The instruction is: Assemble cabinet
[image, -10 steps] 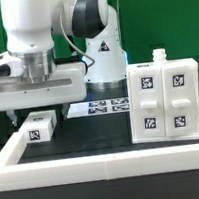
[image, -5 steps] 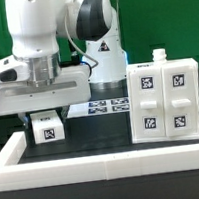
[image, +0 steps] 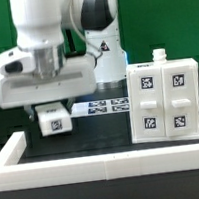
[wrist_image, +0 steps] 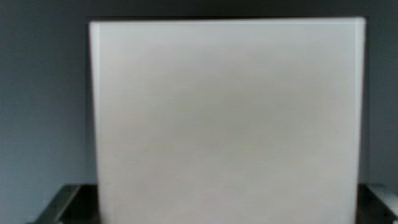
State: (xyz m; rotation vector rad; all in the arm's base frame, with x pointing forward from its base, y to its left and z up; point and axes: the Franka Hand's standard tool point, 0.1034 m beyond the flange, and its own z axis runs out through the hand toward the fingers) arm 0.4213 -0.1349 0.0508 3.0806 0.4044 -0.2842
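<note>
The cabinet body, a large white box with several tagged panels on its front and a small knob on top, stands at the exterior view's right. My gripper is shut on a small white tagged panel block and holds it just above the black table, to the left of the body and apart from it. In the wrist view the block's plain white face fills most of the frame. Dark fingers show only at its lower corners.
The marker board lies flat on the table behind the held block, at the robot's base. A low white border wall runs along the front and left side of the black table.
My gripper has lifted the small block slightly and carried it towards the exterior view's right, nearer the cabinet body. The body has not moved.
</note>
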